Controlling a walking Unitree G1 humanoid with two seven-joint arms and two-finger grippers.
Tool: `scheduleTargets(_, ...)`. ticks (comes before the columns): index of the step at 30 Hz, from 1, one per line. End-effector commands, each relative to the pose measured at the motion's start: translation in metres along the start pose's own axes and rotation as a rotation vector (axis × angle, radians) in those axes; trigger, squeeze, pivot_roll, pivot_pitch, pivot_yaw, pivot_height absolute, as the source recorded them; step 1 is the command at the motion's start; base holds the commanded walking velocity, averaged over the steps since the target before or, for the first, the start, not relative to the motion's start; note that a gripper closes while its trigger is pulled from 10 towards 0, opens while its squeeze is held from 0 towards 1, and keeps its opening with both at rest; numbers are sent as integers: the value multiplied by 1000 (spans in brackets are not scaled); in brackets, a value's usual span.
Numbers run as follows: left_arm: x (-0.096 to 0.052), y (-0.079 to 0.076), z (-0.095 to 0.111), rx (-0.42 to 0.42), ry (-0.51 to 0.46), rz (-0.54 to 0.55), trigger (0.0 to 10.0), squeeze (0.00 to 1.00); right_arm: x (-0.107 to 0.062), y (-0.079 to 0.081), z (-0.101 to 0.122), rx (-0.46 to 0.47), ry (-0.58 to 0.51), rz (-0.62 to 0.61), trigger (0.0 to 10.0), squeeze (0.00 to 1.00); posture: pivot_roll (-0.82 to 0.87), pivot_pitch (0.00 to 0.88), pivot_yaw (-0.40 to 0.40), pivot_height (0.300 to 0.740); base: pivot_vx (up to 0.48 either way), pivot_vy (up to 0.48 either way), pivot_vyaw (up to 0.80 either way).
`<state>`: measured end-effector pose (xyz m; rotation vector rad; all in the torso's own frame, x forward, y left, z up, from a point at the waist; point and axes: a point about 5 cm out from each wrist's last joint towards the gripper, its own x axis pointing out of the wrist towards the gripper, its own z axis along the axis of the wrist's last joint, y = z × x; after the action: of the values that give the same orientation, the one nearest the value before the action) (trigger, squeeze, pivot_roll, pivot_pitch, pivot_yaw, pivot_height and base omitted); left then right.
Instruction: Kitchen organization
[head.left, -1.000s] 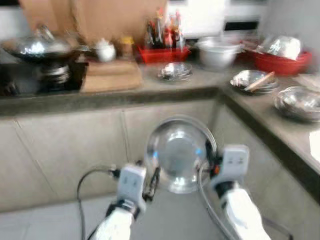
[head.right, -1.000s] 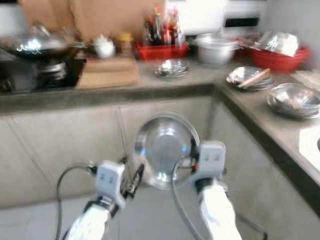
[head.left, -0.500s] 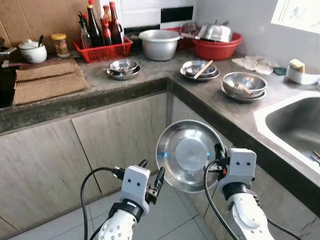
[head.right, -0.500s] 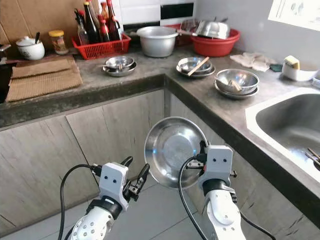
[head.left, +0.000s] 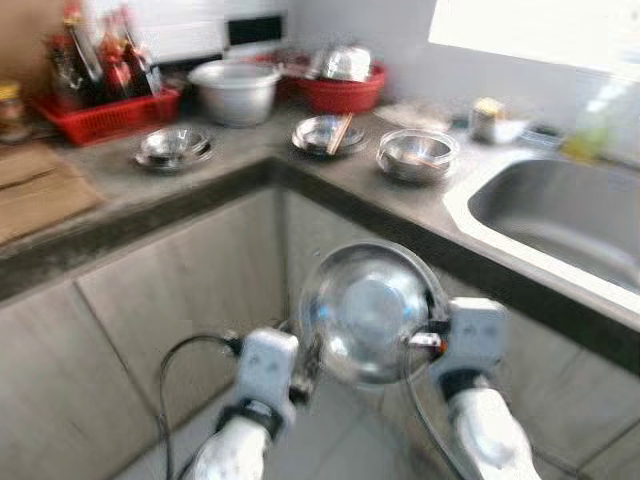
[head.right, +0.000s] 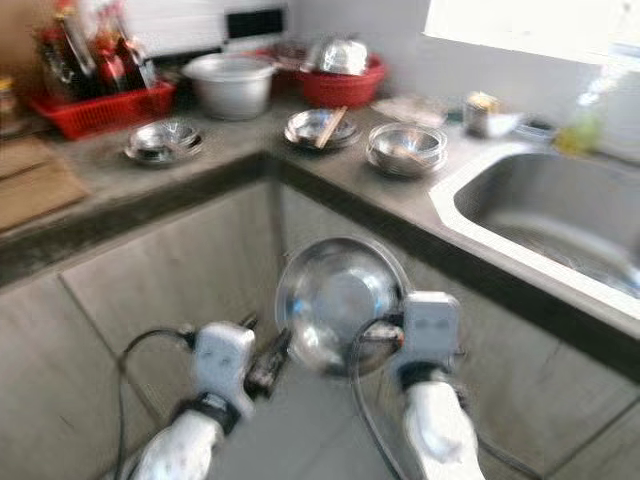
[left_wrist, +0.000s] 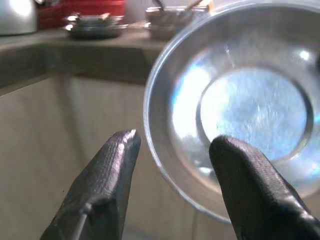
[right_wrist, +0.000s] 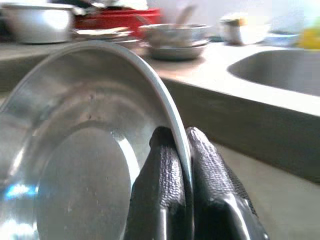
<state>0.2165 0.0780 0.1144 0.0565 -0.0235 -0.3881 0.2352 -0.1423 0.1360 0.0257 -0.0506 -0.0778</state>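
At the far left of the head views a red basket of bottles (head.left: 105, 105) is seen at the back of the counter (head.left: 250, 165), with a small stack of steel dishes (head.left: 175, 145) in front of it. The left gripper (left_wrist: 170, 165) is held low before the cabinet fronts, its two black fingers (left_wrist: 107, 175) spread apart with nothing between them; the steel plate (head.left: 368, 312) is seen just beyond them in its wrist view (whether a fingertip touches the rim cannot be told).

The plate is carried on edge in front of the robot, its hollow face turned back toward the head camera. It is pinched at its right rim by the right gripper (right_wrist: 182, 165), one finger pressed to each face of the rim.

From the gripper, the other steel ware lies up and ahead: a bowl with a stick across it (head.left: 328, 132) near the counter's corner, and a stack of steel bowls (head.left: 418, 152) just right of it. The sink (head.left: 560, 215) lies further right. The right arm is the nearer to both, and it is judged that the plate must be raised above the counter edge and tipped from upright to flat before it can be set down.
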Motion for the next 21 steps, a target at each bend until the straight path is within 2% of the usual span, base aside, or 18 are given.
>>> scheduleTargets(1,-2,3,-1,6,11,5,10000,0,1,9,10,23,-48,27,10000,0,26,0,-24,740,0,0,-775)
scheduleTargets(8,-2,4,-1,5,8,3,10000,0,1,11,10,28,-47,22,10000,0,29,0,-23,740,0,358,-775)
scheduleTargets(17,-2,4,-1,9,15,1,10000,0,1,12,10,33,-47,22,10000,0,28,0,-20,740,0,0,-775)
scheduleTargets(21,-2,4,-1,14,18,-1,10000,0,1,12,10,34,-47,21,10000,0,27,0,-19,740,0,336,-775)
